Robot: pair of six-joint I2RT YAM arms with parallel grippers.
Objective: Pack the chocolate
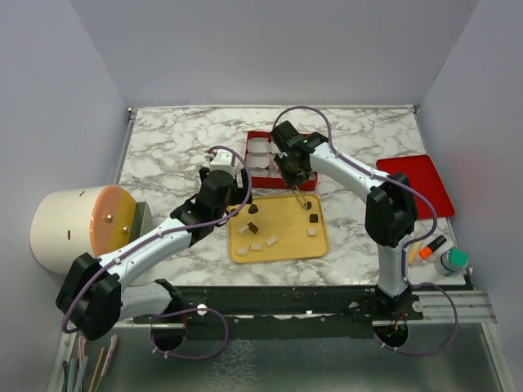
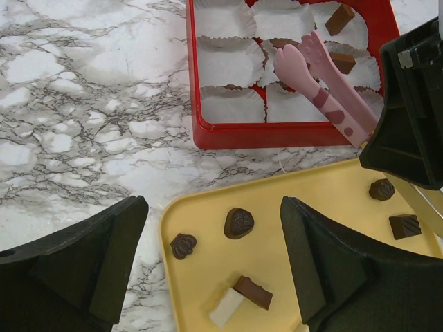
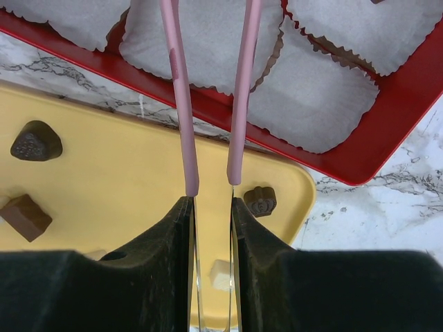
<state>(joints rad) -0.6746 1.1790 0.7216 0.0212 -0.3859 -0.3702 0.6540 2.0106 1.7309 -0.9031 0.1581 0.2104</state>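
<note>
A grey-veined marble table [image 1: 163,155] stood between plain grey walls. On it a red box [image 1: 248,159] of white paper cups [image 2: 223,63] lay just beyond a yellow tray [image 1: 286,222].

The right gripper [image 3: 211,204] was closed down on the handles of a pair of pink tongs [image 3: 181,104], its jaws held a little apart by them. The tongs ran straight out from the fingers, away from the arm bases. They crossed the box's near wall, and their tips hung over the cups. The blades stood apart; whether anything sat between the tips could not be made out, since a brown shape beside them may only have been a piece already in its cup. Two pieces clearly lay in cups at the box's right end.

Most of the chocolate [image 2: 239,223] remained loose on the tray, on the near side of the tong tips, back toward the bases. A flower-shaped piece [image 3: 260,200] lay just beside the right finger, a domed one [image 3: 36,140] and a brown block [image 3: 25,216] farther left. To reach any of them the tongs would probably have to draw back and dip.

The left gripper [image 2: 211,207] hung wide open and empty above the tray's left end. It was nearer the pieces there, but only the right arm held the tool.
</note>
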